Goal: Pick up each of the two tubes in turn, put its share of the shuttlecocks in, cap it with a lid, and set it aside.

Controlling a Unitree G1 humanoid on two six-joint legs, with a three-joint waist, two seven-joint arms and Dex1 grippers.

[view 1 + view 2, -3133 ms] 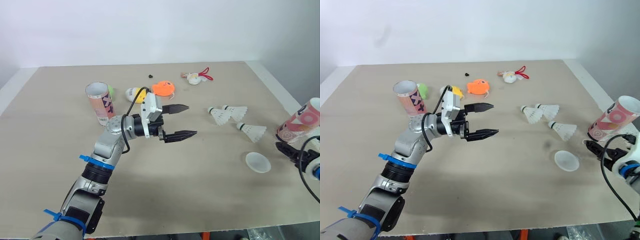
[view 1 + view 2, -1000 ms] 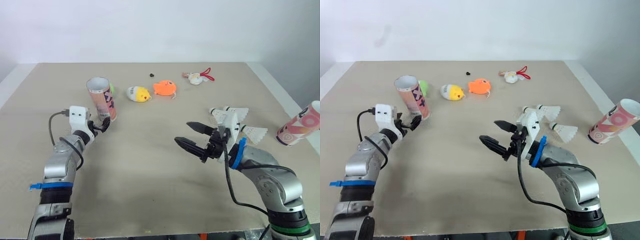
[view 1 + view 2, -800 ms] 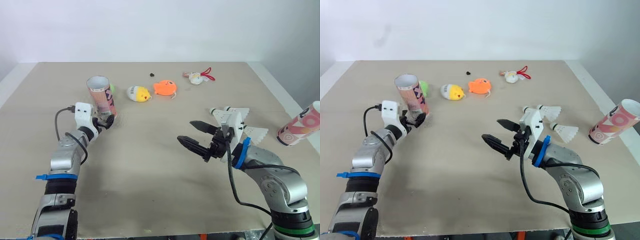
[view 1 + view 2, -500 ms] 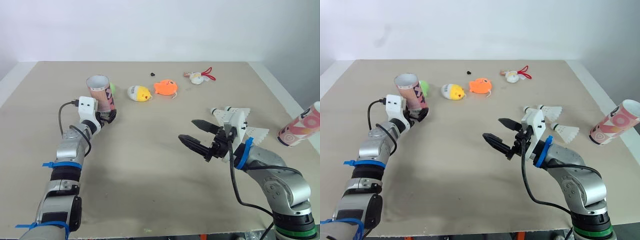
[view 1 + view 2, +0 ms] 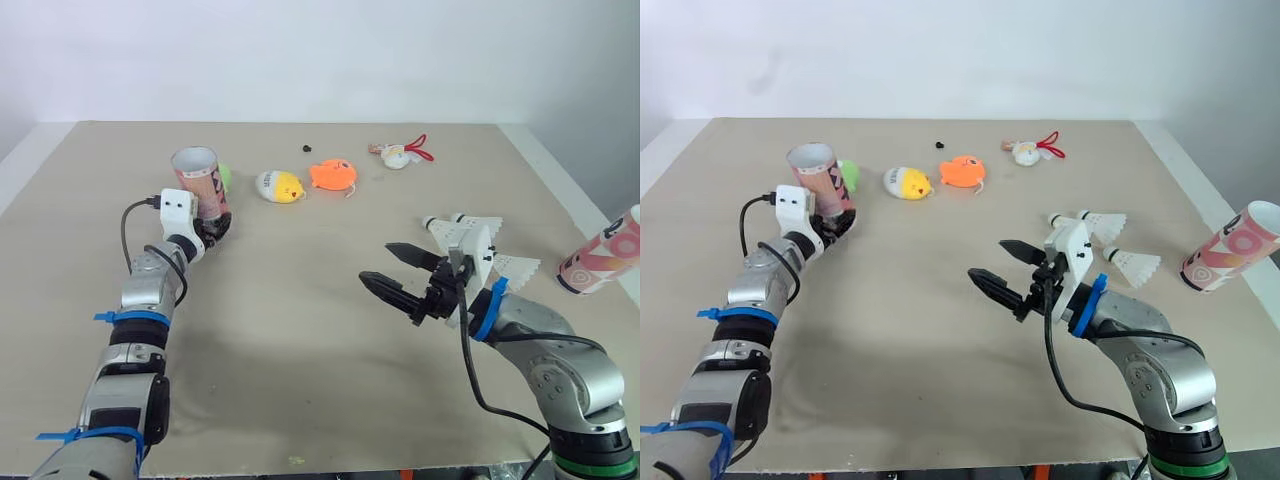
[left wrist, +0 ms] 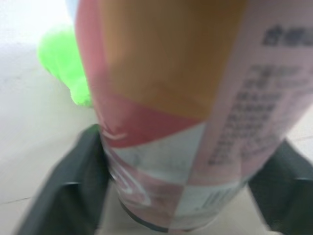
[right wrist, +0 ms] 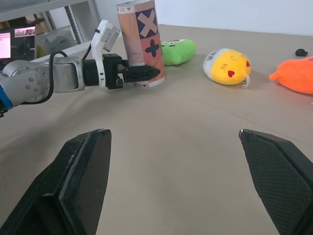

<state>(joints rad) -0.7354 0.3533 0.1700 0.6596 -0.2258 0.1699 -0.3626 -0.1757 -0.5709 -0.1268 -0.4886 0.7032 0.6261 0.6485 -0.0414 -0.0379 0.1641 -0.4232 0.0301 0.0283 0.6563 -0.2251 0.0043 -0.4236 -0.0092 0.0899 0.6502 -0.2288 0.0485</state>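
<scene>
Left eye view, count: two pink patterned cardboard tubes, three white feathered shuttlecocks (image 5: 515, 266), four plush toys. The upright tube (image 5: 200, 182), open-topped, stands at the left of the matte beige table (image 5: 300, 350), and the slanted tube (image 5: 600, 262) is at its right edge. Left gripper (image 5: 213, 232): fingers apart, straddling the upright tube's base. Right gripper (image 5: 377, 262): spread wide, empty, above the table, just in front of the shuttlecocks. Toys: green (image 5: 221, 177), yellow (image 5: 280, 186), orange (image 5: 332, 175), white with red loop (image 5: 398, 156).

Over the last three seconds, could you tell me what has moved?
The left gripper drew back from mid-table to the base of the upright tube. The right gripper came from the tilted tube at the right edge to mid-table, open. The shuttlecocks and toys stayed put.
</scene>
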